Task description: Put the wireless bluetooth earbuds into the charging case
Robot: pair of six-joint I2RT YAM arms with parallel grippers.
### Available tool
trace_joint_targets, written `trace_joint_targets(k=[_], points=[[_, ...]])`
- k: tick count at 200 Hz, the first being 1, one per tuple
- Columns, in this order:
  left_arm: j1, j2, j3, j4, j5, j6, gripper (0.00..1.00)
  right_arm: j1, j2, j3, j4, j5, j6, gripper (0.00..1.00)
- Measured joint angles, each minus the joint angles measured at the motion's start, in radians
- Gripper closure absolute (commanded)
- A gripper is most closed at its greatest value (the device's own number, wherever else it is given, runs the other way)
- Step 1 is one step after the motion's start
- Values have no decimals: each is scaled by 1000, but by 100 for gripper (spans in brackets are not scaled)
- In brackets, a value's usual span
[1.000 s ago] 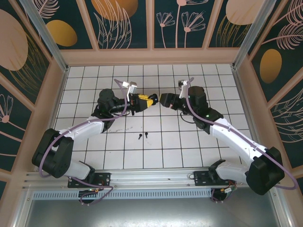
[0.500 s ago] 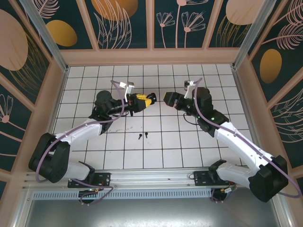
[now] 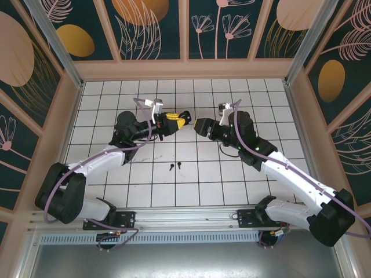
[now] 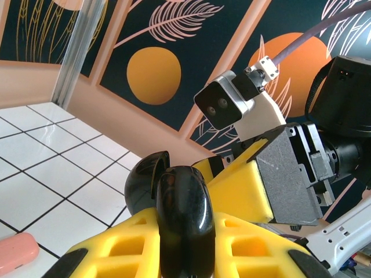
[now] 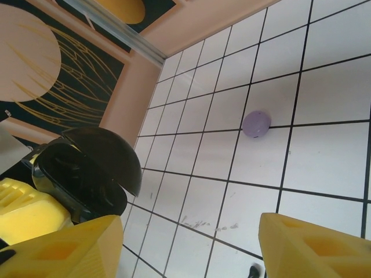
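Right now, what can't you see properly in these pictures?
Black charging case: right wrist view, its inside is too dark to tell if an earbud sits there.
Pink thing: left wrist view, cut off by the bottom-left corner.
Black earbuds: top view, too small to see their shape.
Lilac blob: right wrist view, too small to tell earbud from case.

Top external looks steeply down from behind the arm bases over the whole table (image 3: 232,174). Left wrist peers close past the left fingers (image 4: 272,229) toward the back wall; right wrist looks down between the right fingers (image 5: 313,249) at tiles. Both wrist views share the charging case (image 4: 179,214)
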Motion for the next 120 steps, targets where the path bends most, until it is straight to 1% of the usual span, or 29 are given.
trace_joint_targets(k=[47, 80, 120], points=[[0, 26, 5, 6, 57, -48, 100, -2, 17, 59, -24, -10, -117, 56], [0, 26, 16, 13, 81, -73, 100, -11, 18, 64, -26, -51, -187, 57], [0, 26, 32, 28, 98, -87, 100, -14, 37, 65, -26, -89, -217, 57]])
